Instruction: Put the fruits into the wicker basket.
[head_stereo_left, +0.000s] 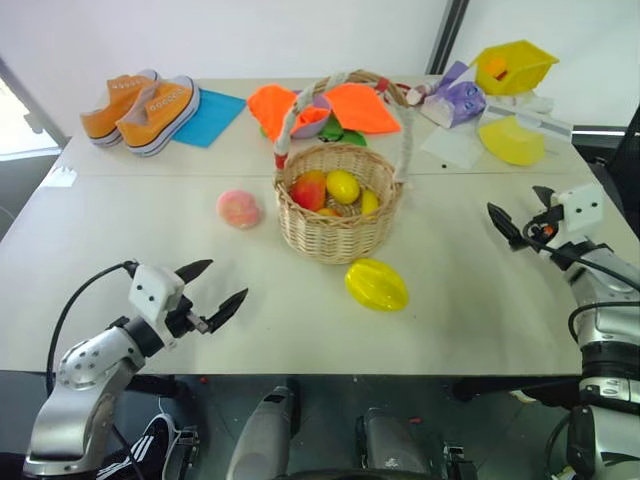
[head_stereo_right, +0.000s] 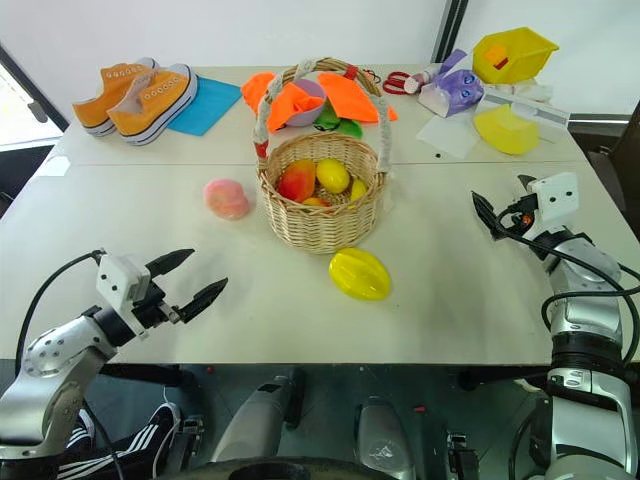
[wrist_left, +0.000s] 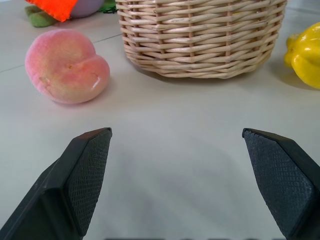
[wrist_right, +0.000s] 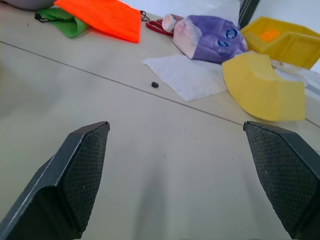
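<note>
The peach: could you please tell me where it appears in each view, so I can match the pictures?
Left eye view: peach on the table, just left of the basket.
Right eye view: peach again left of the basket, apart from it.
Left wrist view: peach beside the basket wall, beyond the open fingers.
Right wrist view: not in it.
Shared landmark: the basket.

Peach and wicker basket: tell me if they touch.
Apart. The left wrist view shows bare table between the peach and the wicker basket; the left eye view shows the same gap.
</note>
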